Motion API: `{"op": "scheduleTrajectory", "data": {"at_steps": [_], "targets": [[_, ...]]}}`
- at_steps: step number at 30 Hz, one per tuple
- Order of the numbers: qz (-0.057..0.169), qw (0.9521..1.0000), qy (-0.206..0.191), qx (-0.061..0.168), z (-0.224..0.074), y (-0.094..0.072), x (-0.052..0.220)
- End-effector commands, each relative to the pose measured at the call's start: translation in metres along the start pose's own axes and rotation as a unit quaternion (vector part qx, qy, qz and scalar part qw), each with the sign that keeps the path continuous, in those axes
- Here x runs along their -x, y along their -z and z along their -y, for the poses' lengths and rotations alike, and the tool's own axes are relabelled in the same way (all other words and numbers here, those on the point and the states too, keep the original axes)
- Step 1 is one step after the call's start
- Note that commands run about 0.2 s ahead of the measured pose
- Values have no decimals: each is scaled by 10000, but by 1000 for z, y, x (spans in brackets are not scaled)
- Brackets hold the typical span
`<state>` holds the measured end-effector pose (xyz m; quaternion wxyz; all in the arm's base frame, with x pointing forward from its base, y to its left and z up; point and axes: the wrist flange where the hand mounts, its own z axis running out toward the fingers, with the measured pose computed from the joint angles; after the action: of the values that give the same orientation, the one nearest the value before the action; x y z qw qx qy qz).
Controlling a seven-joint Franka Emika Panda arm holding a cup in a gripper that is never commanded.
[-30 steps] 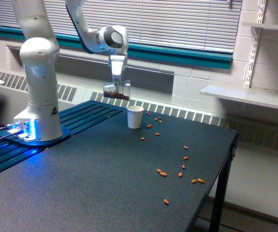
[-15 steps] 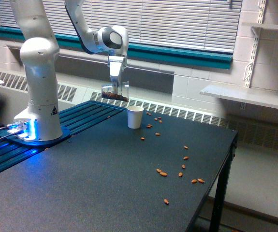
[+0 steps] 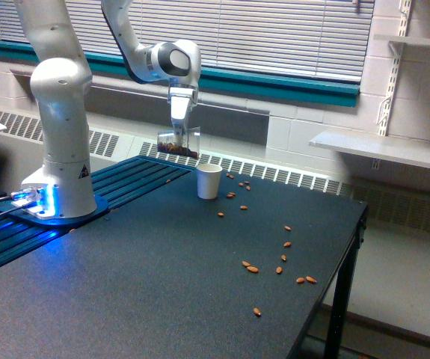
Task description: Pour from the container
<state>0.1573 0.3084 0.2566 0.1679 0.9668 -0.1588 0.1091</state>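
Barely moved since half a second ago: tool [image 3: 178,133] closed on the clear container [image 3: 179,142] of nuts, hanging above and to the exterior view's left of the white cup [image 3: 209,181] on the tabletop [image 3: 162,269], mouth toward it, tilt slight.

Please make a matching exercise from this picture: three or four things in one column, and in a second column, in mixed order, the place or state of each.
Things:
1. clear plastic container with brown nuts
2. small white paper cup
3. scattered brown almonds
4. white robot arm base

Places or states:
A. lying loose on the dark table
B. standing upright on the table
C. held in the air by the tool
D. fixed at the exterior view's left, with a blue light

Pairs: 1-C, 2-B, 3-A, 4-D
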Motion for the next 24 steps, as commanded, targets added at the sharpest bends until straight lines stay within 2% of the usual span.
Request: {"op": "scheduleTrajectory", "data": {"at_steps": [1,15,24], "targets": [[126,9999,98,-21,1,-4,-12],[297,9994,167,11,6,-13,-28],[322,9992,235,30,11,-16,-40]]}}
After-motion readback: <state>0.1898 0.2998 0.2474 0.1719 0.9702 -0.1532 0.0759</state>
